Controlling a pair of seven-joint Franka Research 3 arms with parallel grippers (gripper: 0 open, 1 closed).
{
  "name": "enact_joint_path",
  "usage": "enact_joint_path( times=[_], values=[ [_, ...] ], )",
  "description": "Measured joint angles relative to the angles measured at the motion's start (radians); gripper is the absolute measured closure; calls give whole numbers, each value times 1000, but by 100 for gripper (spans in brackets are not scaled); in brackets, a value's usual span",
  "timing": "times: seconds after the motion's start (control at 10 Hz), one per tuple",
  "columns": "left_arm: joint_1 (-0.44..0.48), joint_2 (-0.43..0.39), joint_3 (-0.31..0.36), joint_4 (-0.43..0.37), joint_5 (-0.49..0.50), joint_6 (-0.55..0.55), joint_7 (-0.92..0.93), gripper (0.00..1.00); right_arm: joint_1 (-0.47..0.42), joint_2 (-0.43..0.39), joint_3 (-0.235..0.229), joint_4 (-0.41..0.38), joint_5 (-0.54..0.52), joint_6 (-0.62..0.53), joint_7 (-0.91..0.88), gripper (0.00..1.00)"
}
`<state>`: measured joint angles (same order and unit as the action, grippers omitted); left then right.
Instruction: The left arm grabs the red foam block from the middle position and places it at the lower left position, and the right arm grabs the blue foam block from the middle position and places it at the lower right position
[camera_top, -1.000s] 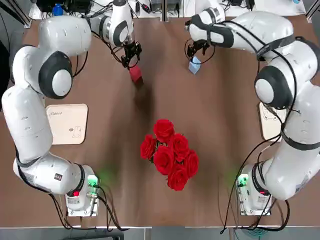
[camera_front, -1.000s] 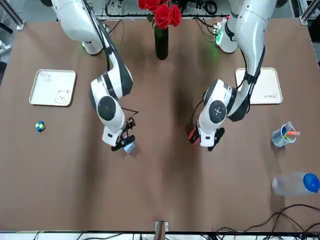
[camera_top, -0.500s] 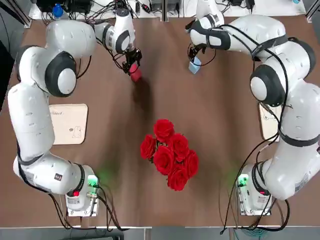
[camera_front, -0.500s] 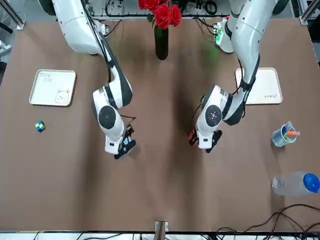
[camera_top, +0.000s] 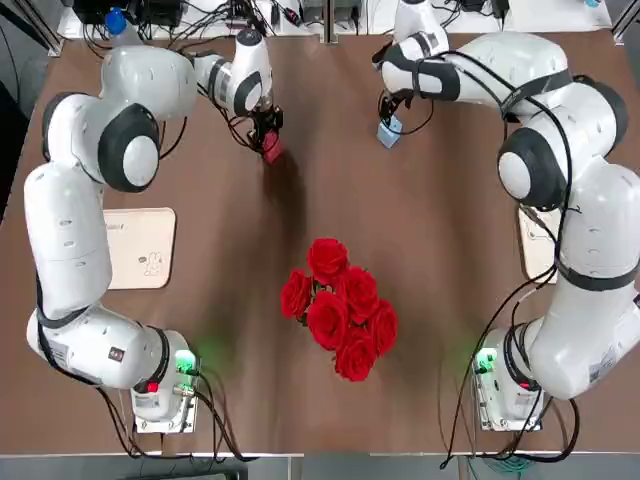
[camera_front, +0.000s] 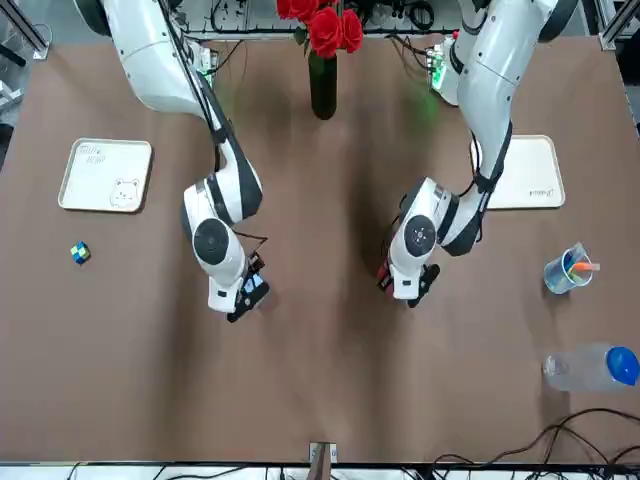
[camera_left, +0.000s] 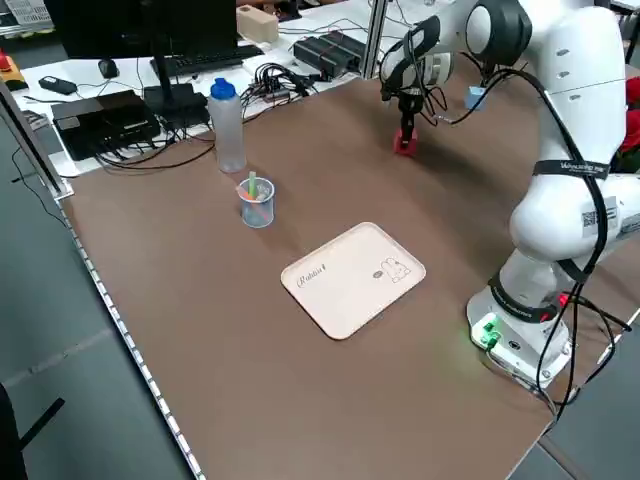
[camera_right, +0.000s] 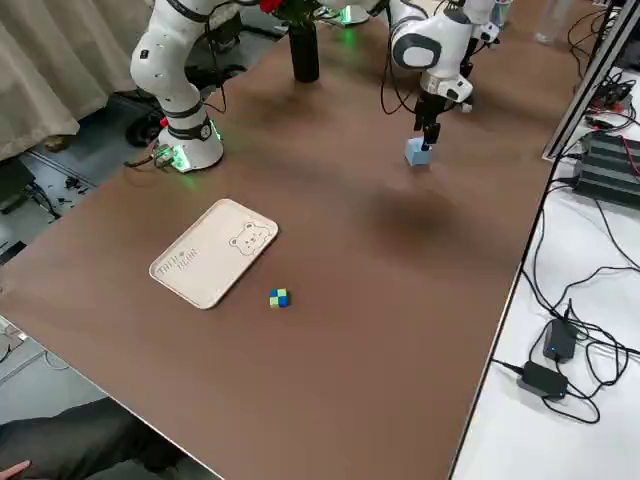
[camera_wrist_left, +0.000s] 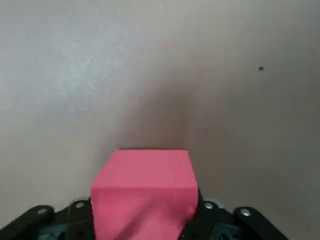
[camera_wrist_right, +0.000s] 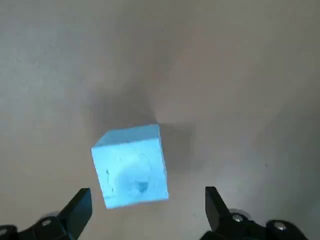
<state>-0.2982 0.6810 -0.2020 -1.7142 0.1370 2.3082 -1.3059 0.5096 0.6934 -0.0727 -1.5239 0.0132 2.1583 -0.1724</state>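
Gripping the red foam block, the left gripper is standing at the far part of the table, left of the middle, its jaws closing in on opposite sides of the foam, presumably so that the block is riding squarely between them on its way to the lower left; whether it is resting on the table or hanging just above, I cannot tell. The pale tray is lying nearer the robot on that side, perhaps marking where things are going. Between the arms, the roses are standing in the middle, so each arm is probably best keeping to its own side. Farther right, the right gripper is hovering over the blue foam block with its jaws standing wide and holding nothing, likely leaving room for coming down around it; the block is sitting askew between them, so a small turn is perhaps being called for first. As for looks, the red block is showing flat, smooth faces and crisp edges, turning pinkish in the wrist view, while the pale blue one is showing small dark marks and a smudgy patch on its upper face
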Motion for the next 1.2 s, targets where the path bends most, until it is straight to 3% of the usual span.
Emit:
enact_joint_path(
  times=[0.3,0.6,1.0,1.2],
  values=[
    [28,-90,3,15,0,-170,21,38,12,25,2,2,0,18,0,0],
    [210,-256,3,-22,1,-384,328,38,17,31,3,2,0,18,0,0],
    [554,-546,5,-354,1,-404,906,38,23,43,5,3,0,30,1,0],
    [750,-608,7,-458,1,-407,1188,38,24,53,4,3,0,41,1,2]
  ],
)
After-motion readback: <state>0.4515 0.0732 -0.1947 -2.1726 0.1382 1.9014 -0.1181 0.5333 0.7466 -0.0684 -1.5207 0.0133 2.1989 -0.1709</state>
